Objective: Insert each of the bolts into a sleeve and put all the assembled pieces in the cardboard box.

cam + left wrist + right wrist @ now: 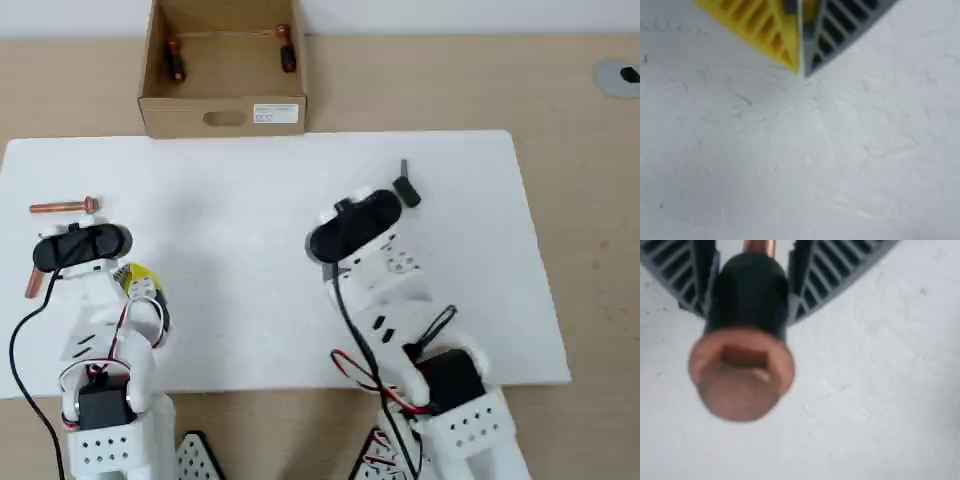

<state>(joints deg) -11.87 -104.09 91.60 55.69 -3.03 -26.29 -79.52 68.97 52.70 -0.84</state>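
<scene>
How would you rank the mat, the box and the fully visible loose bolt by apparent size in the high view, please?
Largest to smallest:
1. Mat
2. Box
3. Bolt
The gaps are wide, so no two are close.

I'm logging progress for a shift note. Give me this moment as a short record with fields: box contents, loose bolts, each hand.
box: cardboard box holds two assembled pieces
loose bolts: first bolt lies on the white mat; second bolt partly hidden under the left arm
left hand: shut, holding nothing
right hand: shut on a black sleeve with a bolt inside, bolt head toward the wrist camera
</scene>
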